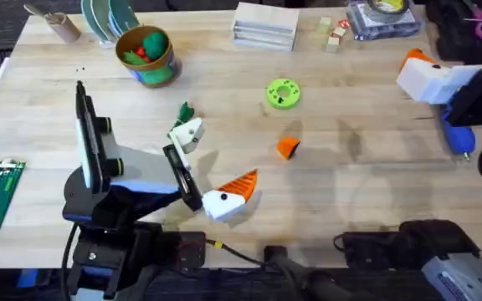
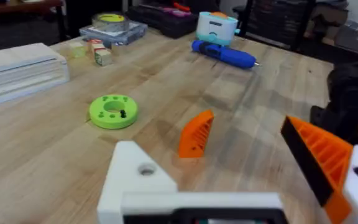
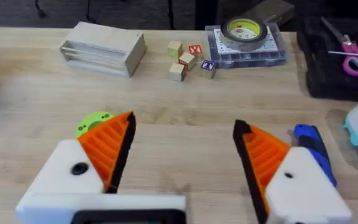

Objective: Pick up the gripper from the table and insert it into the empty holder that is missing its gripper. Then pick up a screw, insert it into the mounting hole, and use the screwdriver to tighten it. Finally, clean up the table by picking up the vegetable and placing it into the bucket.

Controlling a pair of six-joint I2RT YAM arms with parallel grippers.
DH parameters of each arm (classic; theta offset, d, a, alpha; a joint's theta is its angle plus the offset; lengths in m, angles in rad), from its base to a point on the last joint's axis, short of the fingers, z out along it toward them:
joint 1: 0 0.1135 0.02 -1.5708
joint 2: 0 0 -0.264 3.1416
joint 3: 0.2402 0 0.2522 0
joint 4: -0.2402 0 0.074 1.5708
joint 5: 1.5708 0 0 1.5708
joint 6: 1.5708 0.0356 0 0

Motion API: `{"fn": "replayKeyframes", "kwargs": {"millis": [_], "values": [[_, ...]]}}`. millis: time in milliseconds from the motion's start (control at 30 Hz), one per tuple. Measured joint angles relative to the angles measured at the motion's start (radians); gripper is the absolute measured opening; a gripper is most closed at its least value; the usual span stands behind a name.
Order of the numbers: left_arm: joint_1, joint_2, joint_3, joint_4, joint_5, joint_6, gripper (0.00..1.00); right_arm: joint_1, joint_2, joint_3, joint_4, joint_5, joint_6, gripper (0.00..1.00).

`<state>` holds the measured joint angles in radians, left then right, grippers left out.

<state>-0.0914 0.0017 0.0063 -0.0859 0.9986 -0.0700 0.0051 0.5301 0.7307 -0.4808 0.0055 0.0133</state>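
1. The left gripper [image 1: 212, 171] hangs low over the table's near middle, its fingers spread wide with nothing between them; one finger is a bare white holder [image 2: 138, 180] with an open screw hole, the other carries an orange ribbed pad [image 2: 319, 158]
2. Just ahead of that claw, the loose orange gripper [image 2: 196, 134] lies on the wood by itself, touching nothing
3. A little further back sits a green ring [image 1: 283, 93], near the orange piece but apart from it
4. The right gripper [image 3: 182, 155] is out by the table's right edge, both orange-padded fingers spread wide and holding nothing
5. The blue screwdriver [image 2: 224, 54] lies flat beside that right claw, with a small pale blue and white box [image 2: 217, 26] just behind it
6. A small dark green vegetable [image 1: 185, 111] lies close behind the left claw's white finger
7. The bucket [image 1: 146, 55] stands toward the far left, with red and green toys inside
8. Along the back edge are a stack of pale boards [image 3: 103, 48], some small wooden cubes [image 3: 189, 61] and a roll of tape on a clear case [image 3: 244, 30]
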Motion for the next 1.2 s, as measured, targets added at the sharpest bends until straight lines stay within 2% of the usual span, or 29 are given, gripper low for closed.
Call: {"fn": "replayKeyframes", "kwargs": {"millis": [133,233,400,600,633,833,967,1200], "values": [[0.0,0.0,0.0,-0.008,0.026,0.0,0.993,0.0,0.0,0.0,0.0,-0.016,0.055,0.992],[0.0,0.0,0.0,-0.008,0.033,0.0,0.993,0.0,0.011,0.002,-0.01,-0.091,0.085,0.994],[0.0,0.0,0.0,-0.008,0.038,0.001,0.993,0.037,0.127,0.029,-0.128,-0.203,0.094,0.994],[0.0,0.0,0.0,-0.009,0.038,0.001,0.993,0.218,0.312,0.139,-0.335,-0.189,0.027,0.994],[0.0,0.0,0.0,-0.009,0.038,0.001,0.993,0.335,0.379,0.177,-0.364,-0.155,-0.002,0.994],[0.0,0.0,0.0,-0.009,0.038,0.001,0.993,0.535,0.503,0.185,-0.356,-0.129,-0.024,0.993],[0.0,0.0,0.0,-0.009,0.038,0.001,0.992,0.597,0.589,0.185,-0.314,-0.126,-0.024,0.994],[0.0,0.0,0.0,-0.009,0.038,0.001,0.993,0.612,0.758,0.185,-0.292,-0.124,-0.021,0.99]]}}
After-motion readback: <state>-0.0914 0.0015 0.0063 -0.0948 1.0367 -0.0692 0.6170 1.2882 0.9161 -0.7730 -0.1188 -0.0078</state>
